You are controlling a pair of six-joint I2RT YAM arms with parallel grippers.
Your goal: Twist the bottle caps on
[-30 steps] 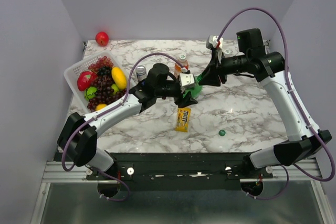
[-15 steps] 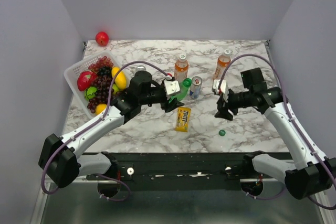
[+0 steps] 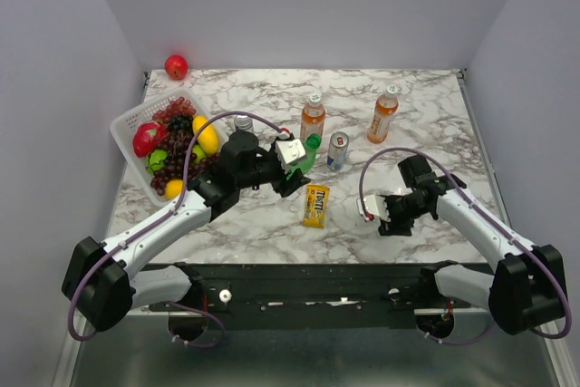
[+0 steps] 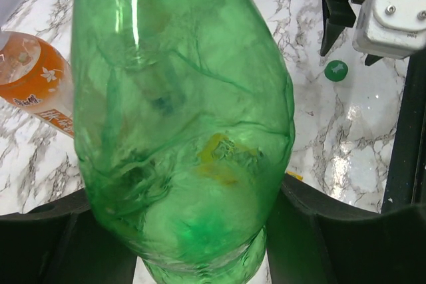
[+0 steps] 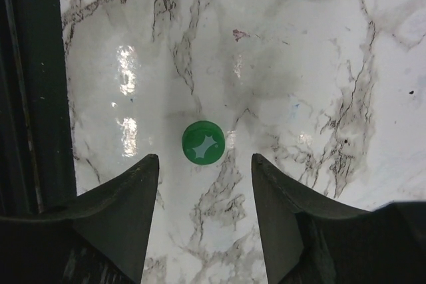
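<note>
The left jaws are clamped on the green bottle (image 4: 180, 131), which is held tilted over the table (image 3: 435, 97). The dark green cap (image 5: 204, 142) lies flat, well right of that bottle and nearer the arms, just off the tips of the right jaws, which stand apart. An orange bottle (image 3: 313, 119) and a can (image 3: 337, 150) stand just behind the green bottle. A candy bar (image 3: 316, 205) lies just in front of it.
</note>
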